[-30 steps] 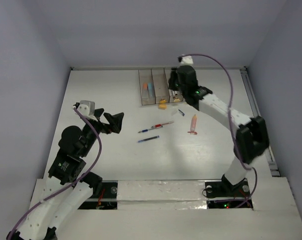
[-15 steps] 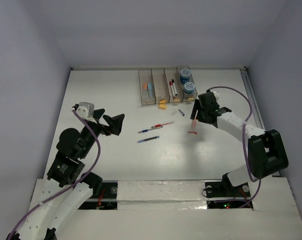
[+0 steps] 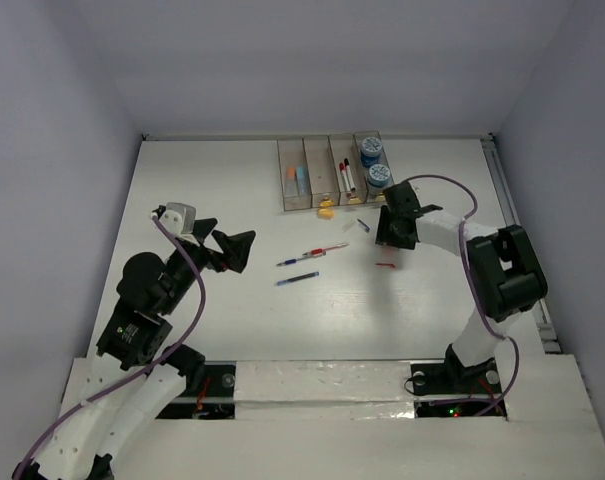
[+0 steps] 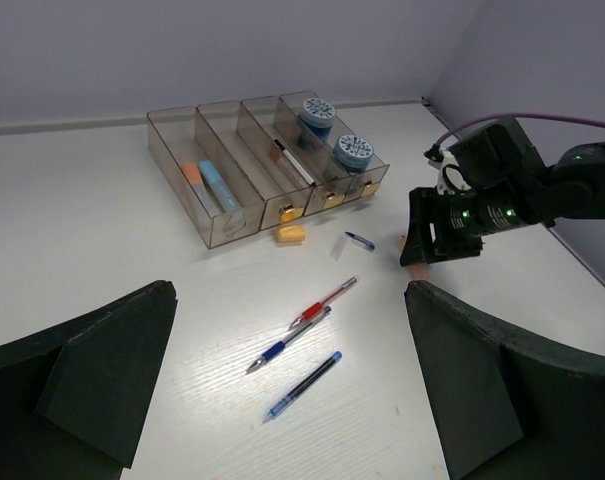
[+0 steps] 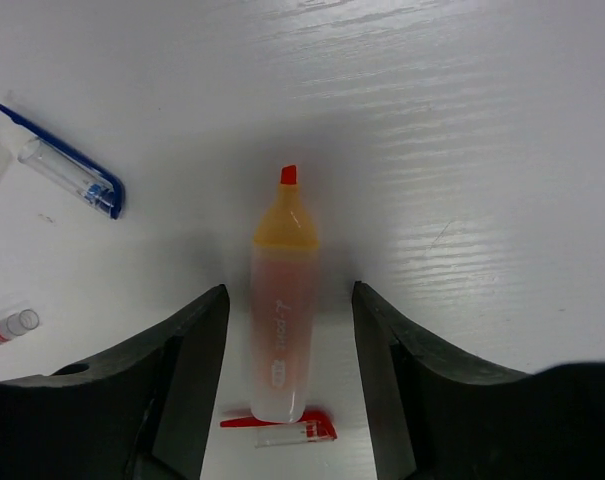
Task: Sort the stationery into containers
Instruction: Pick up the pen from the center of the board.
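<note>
Right gripper [image 5: 287, 300] was recorded low over the orange highlighter [image 5: 280, 345], its jaws parted slightly wider than the barrel, one finger on each side, nothing yet gripped. This straddle was judged a line-up for closing across the barrel. The highlighter lay flat on the table [image 5: 482, 150], tip pointed away from the wrist, with a small red piece [image 5: 282, 428], likely the red pen's cap, at its rear end. It was apart from the bins [image 4: 227, 225]. Sticks [image 4: 207, 180] were noted in the leftmost bin, taken as its probable destination. Left gripper [image 3: 237, 250] was spread wide and empty above the table, near the pens [image 4: 302, 325], presumably kept out of the way.
</note>
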